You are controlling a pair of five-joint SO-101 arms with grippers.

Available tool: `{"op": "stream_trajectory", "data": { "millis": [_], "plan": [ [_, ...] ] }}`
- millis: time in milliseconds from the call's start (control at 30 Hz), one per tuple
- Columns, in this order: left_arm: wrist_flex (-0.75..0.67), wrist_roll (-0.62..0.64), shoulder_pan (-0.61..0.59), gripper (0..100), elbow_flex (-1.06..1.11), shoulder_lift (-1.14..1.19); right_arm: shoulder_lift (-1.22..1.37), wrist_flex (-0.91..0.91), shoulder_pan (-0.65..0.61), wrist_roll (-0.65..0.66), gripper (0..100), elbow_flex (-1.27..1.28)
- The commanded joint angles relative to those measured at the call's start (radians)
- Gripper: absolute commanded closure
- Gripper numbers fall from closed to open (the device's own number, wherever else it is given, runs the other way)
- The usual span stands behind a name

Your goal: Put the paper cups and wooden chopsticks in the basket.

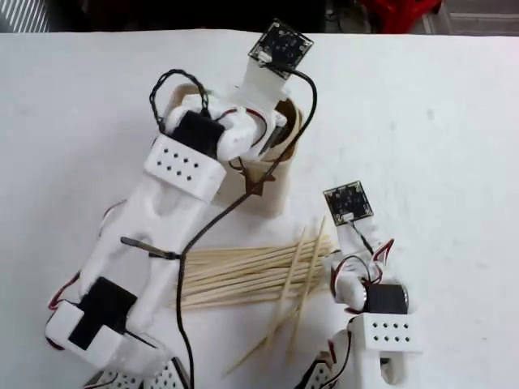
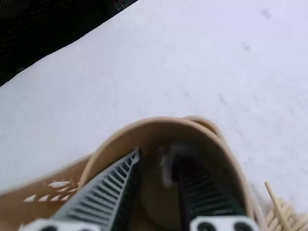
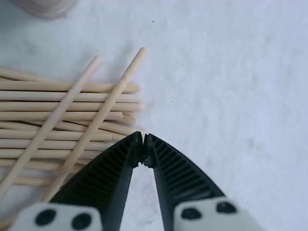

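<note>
white table [image 1: 454, 121], dark space [image 1: 162, 14] behind

worktop [image 1: 454, 121] is reading as white, matt, faintly grainy. paper cup [image 1: 274, 182] is showing tan paper, matt outside, smooth inside, with a rolled rim. chopsticks [image 1: 243, 275] are looking like pale bare wood, smooth and dull, no lacquer shine. left hand [image 2: 156, 161] and right hand [image 3: 144, 139] are both showing black plastic fingers [image 3: 113, 178], ribbed on the inner faces, slight sheen; their bases are showing white matt plastic. arm casing [image 1: 162, 219] is looking like the same white matt plastic. cable [image 1: 212, 228] is showing a black, slightly glossy jacket.
</note>
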Motion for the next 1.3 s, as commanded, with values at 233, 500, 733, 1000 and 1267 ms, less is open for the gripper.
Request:
{"op": "stream_trajectory", "data": {
  "millis": [233, 500, 733, 1000, 1267],
  "plan": [
    [0.321, -0.006, -0.067, 88, -0.585, -0.156, -0.008, 0.005, -0.004, 0.048, 98.1, -0.008],
    [0.666, 0.003, -0.498, 87, -0.598, -0.157, -0.016, 0.051, -0.002, 0.25, 98.1, -0.031],
    [0.41, 0.12, -0.691, 87, 0.1, -0.105, -0.005, 0.114, -0.036, 0.365, 98.1, -0.164],
    [-0.213, 0.192, -0.674, 87, 0.635, -0.105, 0.225, 0.355, -0.147, 0.123, 88.2, -0.532],
    [-0.269, 0.187, -0.676, 87, 0.703, -0.097, 0.604, 0.102, -0.372, -0.201, 83.7, -0.523]
  ]
}}
